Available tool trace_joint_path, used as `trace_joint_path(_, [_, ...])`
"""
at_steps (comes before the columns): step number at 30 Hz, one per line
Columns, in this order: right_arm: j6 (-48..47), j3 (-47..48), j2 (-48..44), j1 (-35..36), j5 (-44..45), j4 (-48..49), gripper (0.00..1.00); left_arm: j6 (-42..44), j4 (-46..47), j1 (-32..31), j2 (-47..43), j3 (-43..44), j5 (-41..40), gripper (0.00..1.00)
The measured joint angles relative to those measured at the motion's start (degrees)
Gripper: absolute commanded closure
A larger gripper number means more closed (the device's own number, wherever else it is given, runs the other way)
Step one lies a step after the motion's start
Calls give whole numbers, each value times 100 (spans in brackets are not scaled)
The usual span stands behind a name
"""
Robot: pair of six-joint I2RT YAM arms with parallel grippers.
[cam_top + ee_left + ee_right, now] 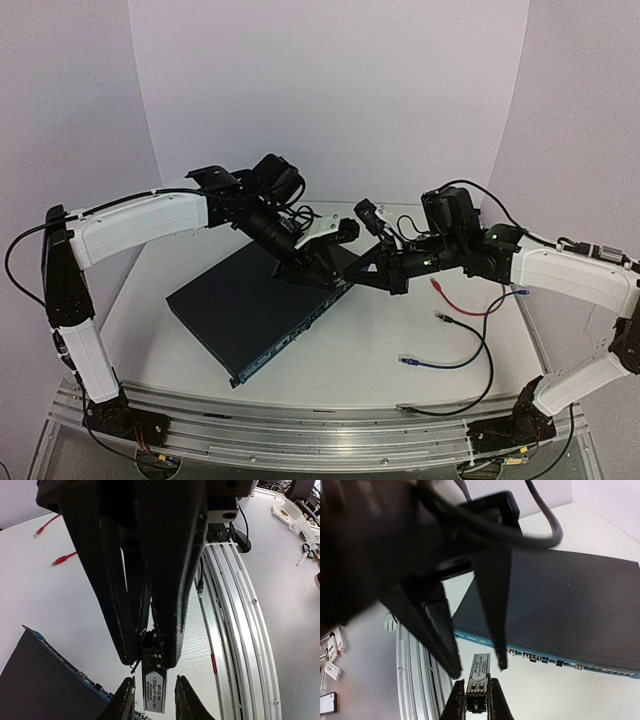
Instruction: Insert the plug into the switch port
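Note:
The plug (479,672), a small silver module with a printed label, is clamped at its rear end between the pads of my right gripper (476,681), which is shut on it. In the left wrist view the plug (154,692) hangs between the two fingers of my left gripper (154,680), which is open with a gap on each side. Both grippers meet just off the right corner of the switch (250,310), a flat dark box. Its row of ports (545,659) runs along the blue-edged face, well below the plug's tip.
Loose red (455,298), blue (440,362) and black (470,380) cables lie on the white table to the right of the switch. An aluminium rail (320,430) runs along the near edge. White walls close in the back and sides.

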Motion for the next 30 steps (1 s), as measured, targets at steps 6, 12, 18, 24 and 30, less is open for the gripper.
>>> trace_joint_path(6, [-10, -12, -3, -2, 157, -326, 100, -66, 397, 56, -120, -233, -22, 0])
trace_joint_path(12, [-71, -492, -343, -2, 228, -3, 100, -717, 1589, 72, -1012, -1679, -225, 0])
trace_joint_path(18, [-167, -1114, -800, -2, 35, 675, 100, -1730, 3092, 75, -1618, -2665, 175, 1])
trace_joint_path(24, [-194, -1132, -923, -2, -159, 1057, 100, -2451, 3826, 77, -1463, -2685, 902, 15])
trace_joint_path(30, [-206, -1146, -1162, -2, -205, 1242, 100, -2745, 3925, 77, -973, -2547, 1463, 27])
